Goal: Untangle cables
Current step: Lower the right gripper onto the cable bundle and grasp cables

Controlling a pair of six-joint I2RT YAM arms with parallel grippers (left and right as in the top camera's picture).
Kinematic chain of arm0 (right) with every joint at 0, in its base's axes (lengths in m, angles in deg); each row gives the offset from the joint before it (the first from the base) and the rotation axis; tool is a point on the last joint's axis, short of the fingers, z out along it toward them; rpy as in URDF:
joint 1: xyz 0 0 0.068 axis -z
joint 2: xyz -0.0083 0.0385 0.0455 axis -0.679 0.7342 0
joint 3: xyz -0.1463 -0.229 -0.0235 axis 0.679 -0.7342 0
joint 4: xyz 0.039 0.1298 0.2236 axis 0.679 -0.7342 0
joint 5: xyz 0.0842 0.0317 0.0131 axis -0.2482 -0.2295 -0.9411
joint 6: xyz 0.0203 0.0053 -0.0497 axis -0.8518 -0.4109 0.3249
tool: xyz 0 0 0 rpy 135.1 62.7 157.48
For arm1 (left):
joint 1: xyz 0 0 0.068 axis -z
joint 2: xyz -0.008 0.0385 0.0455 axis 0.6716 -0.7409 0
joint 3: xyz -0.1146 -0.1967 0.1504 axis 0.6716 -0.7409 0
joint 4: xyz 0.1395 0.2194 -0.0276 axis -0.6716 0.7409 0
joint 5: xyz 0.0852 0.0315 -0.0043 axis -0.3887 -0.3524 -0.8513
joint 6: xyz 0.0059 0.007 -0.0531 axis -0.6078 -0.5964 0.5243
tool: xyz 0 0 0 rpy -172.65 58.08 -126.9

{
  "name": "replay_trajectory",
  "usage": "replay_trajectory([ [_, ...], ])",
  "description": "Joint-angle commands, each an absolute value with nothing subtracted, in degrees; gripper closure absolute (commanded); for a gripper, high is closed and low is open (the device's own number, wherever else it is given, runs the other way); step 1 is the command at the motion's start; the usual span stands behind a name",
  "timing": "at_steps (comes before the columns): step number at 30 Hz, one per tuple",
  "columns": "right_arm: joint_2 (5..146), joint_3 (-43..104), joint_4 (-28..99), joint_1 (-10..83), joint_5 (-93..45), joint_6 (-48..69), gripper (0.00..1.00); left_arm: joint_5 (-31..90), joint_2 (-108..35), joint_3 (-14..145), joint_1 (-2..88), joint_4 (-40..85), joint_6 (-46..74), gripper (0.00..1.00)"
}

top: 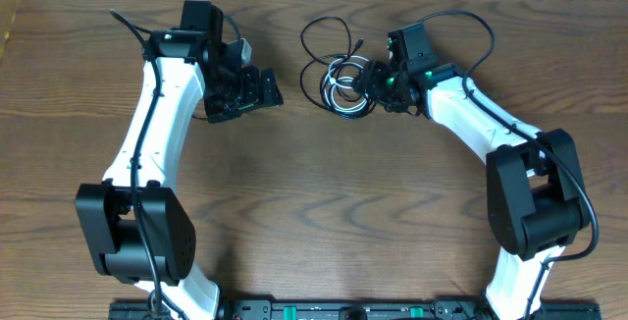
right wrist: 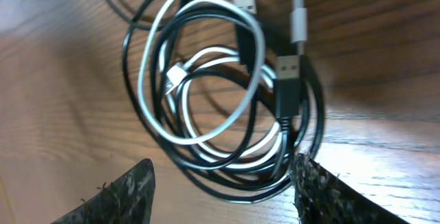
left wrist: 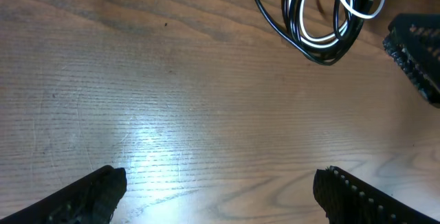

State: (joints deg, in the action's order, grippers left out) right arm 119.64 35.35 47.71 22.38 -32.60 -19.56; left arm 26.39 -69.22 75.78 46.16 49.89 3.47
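You're at the reach-in step: the tangled cables (top: 340,89) sit far-centre on the table (top: 314,202), your right gripper (right wrist: 223,189) hovers just right of them, partly open and empty, the left gripper (left wrist: 220,193) is open and empty too off to their left, so next you probably want to pinch one strand, say the white cable (right wrist: 261,62).

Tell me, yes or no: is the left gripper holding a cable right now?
No. In the left wrist view the left gripper is open and empty, and the cables lie ahead of it, untouched.

A brown wood-grain table (top: 324,212) spans the view, light glaring off it.
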Motion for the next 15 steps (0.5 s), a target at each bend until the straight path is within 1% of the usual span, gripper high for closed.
replay_trajectory([
  [1,121.47,36.03,48.32,21.35,-27.48,-25.86,0.41,25.87,-69.55,76.19,46.20,50.00,3.86,0.07],
  [8,123.20,36.03,54.55,20.92,-26.65,-26.16,0.49,25.87,-69.55,75.80,46.20,50.00,3.86,0.07],
  [11,123.22,36.03,53.83,20.92,-25.78,-26.38,0.52,25.87,-69.55,75.53,46.20,50.00,3.93,0.07],
  [15,123.22,36.01,52.85,20.90,-24.95,-27.02,0.52,25.87,-69.55,75.53,46.20,49.74,4.10,0.07],
])
